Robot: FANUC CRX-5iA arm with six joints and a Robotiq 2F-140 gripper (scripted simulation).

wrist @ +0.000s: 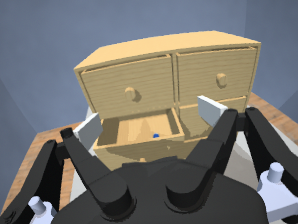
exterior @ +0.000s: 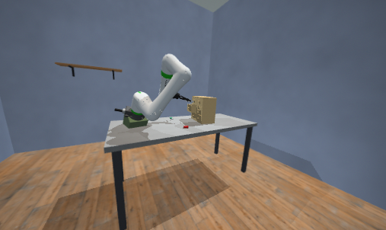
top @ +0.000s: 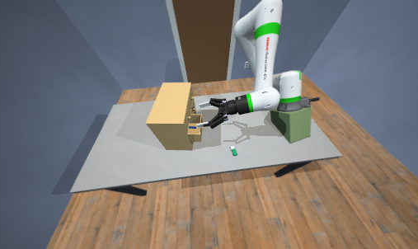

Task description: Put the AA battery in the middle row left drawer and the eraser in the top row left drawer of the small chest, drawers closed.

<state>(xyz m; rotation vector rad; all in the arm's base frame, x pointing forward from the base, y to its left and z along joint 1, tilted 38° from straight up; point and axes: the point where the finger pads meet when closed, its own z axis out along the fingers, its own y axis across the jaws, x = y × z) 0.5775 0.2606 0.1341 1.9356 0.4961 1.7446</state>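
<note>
The small chest (top: 169, 103) (exterior: 209, 110) (wrist: 215, 40) stands upright. Its middle-row left drawer (top: 194, 138) (wrist: 120, 153) is pulled partly out. The blue AA battery (top: 192, 127) (wrist: 156, 135) lies inside it; the wrist view shows only a blue spot near the drawer's front right. The top-left drawer (wrist: 107, 90) looks pushed in. My gripper (top: 201, 115) (wrist: 148, 113) is wide open and empty, in front of the chest and above the open drawer, with one finger to each side of the battery. The green-and-white eraser (top: 233, 151) (exterior: 171, 118) lies on the table.
The top-right drawer (wrist: 240, 75) looks pushed in. A small red object (exterior: 186, 126) lies on the table (top: 111, 165) (exterior: 232, 121), on the chest's drawer side, like the eraser. The arm's green base block (top: 299, 125) stands at the table's far end from the chest.
</note>
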